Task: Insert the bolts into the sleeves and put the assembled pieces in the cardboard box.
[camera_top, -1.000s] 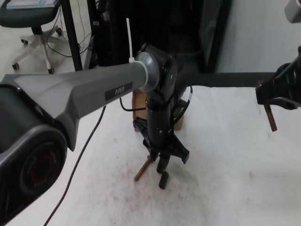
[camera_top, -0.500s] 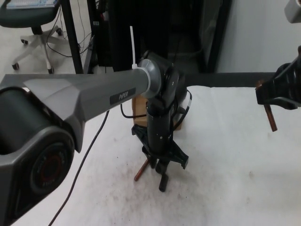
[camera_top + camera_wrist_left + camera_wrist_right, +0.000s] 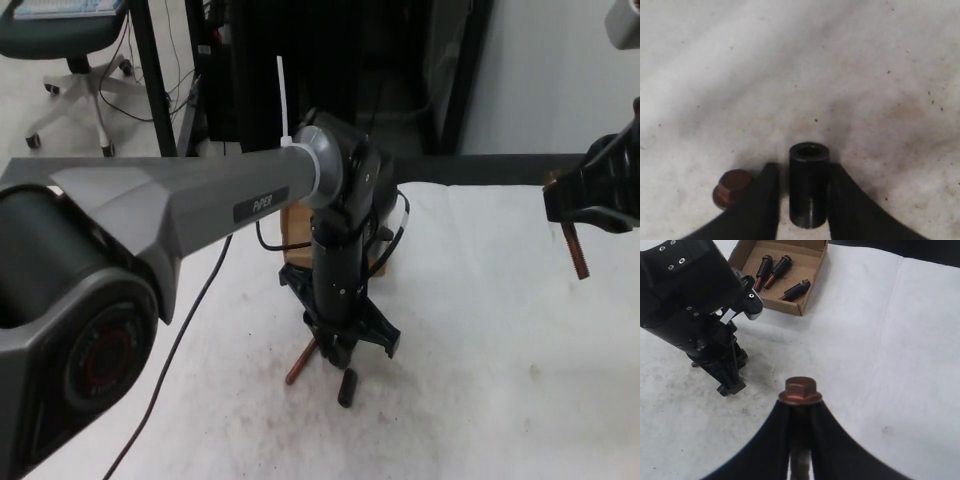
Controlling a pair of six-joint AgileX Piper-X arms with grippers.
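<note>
It looks like a lab: white-covered bench (image 3: 500, 400), swivel chair (image 3: 60, 40), dark racks (image 3: 400, 60) behind.

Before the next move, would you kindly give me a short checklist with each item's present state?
1. Bolt held in right gripper: ok.
2. Sleeve within left gripper: ok.
3. Firm grip on sleeve: not ok.
4. Sleeve mouth unblocked: ok.
5. Bolt lined up over sleeve: not ok, it hangs well off to the side.
6. Spare bolt apart from sleeve: ok.
7. Room in box: ok, three pieces inside.
</note>
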